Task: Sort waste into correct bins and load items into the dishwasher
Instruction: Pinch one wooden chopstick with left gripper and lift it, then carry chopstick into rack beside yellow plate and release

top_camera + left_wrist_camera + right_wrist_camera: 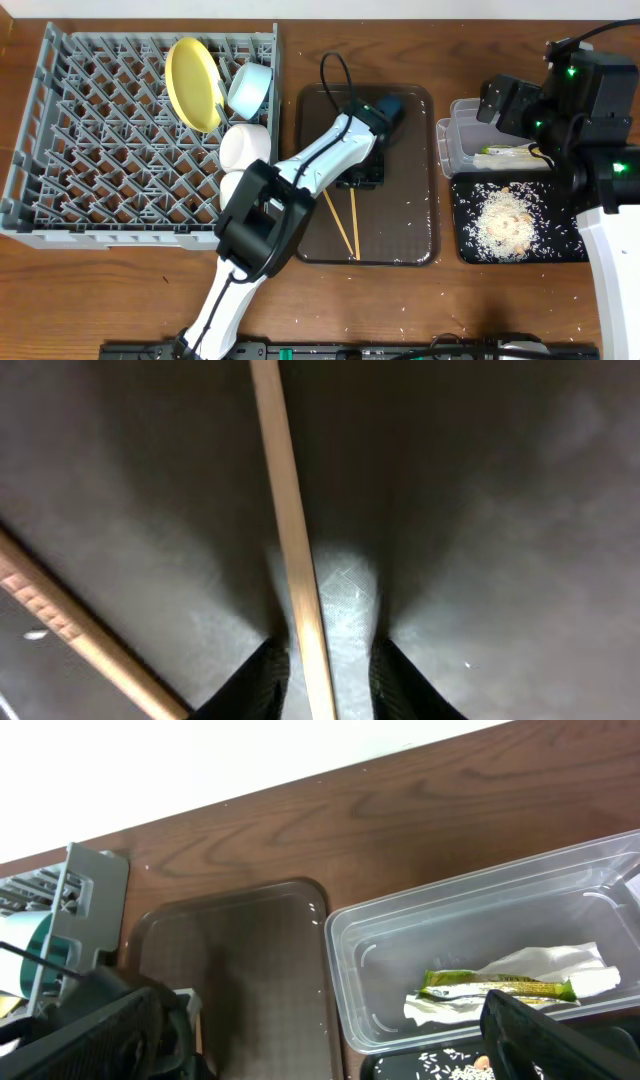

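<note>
My left gripper (360, 178) is low over the dark brown serving tray (410, 200). In the left wrist view its jaws (328, 678) are open, straddling one wooden chopstick (295, 560), with a gap on the right side. The second chopstick (70, 625) lies to the left. Both chopsticks (345, 220) lie on the serving tray. My right gripper (497, 100) is wide open and empty (320, 1015) above the clear tub (400, 930). The tub holds the white wrapper (545, 962) and the green-and-yellow packet (490, 985). Rice scraps (505, 225) lie in the black tray (465, 250).
The grey dish rack (100, 150) at the left holds the yellow plate (193, 82), the light blue bowl (250, 90) and a white bowl (243, 148) along its right side. A few rice grains lie on the wooden table near the front.
</note>
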Controlling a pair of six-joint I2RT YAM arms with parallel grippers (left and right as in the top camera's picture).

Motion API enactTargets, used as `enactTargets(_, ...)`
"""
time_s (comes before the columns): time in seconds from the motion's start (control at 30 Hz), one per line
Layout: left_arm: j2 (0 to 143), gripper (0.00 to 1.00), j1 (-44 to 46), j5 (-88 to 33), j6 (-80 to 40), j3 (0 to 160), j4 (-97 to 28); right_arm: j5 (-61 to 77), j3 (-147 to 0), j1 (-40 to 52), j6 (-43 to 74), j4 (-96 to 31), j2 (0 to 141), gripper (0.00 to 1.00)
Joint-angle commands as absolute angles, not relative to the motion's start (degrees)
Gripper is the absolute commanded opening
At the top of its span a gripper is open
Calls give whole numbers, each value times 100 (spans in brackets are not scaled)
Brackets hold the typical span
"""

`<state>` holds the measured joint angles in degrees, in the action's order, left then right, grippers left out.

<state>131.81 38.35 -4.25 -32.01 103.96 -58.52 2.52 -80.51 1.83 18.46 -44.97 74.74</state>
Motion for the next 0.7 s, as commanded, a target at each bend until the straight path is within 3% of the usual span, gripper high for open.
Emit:
enactTargets(0.0, 13262, 27, 3817, -405, -3367, 10436, -5830, 174, -8086, 152, 1883, -4486, 7500, 99)
enactTargets(0.2, 13279, 25, 3822, -475, -3551, 10228, -5502, 172, -8086, 152, 1883, -4486, 7500, 99)
enactTargets(0.27, 13279, 19, 3822, -569, -3548, 10160, -5406, 172, -8086, 152, 1883, -4486, 7500, 99)
enactTargets(0.3, 13279, 8, 3820, -576, -3548, 10158, -5389, 172, -8086, 152, 1883, -4486, 7500, 99)
enactTargets(0.67, 12947, 7, 3798, -683, -3000, 10462, -5511, 174, -8086, 152, 1883, -4486, 7500, 99)
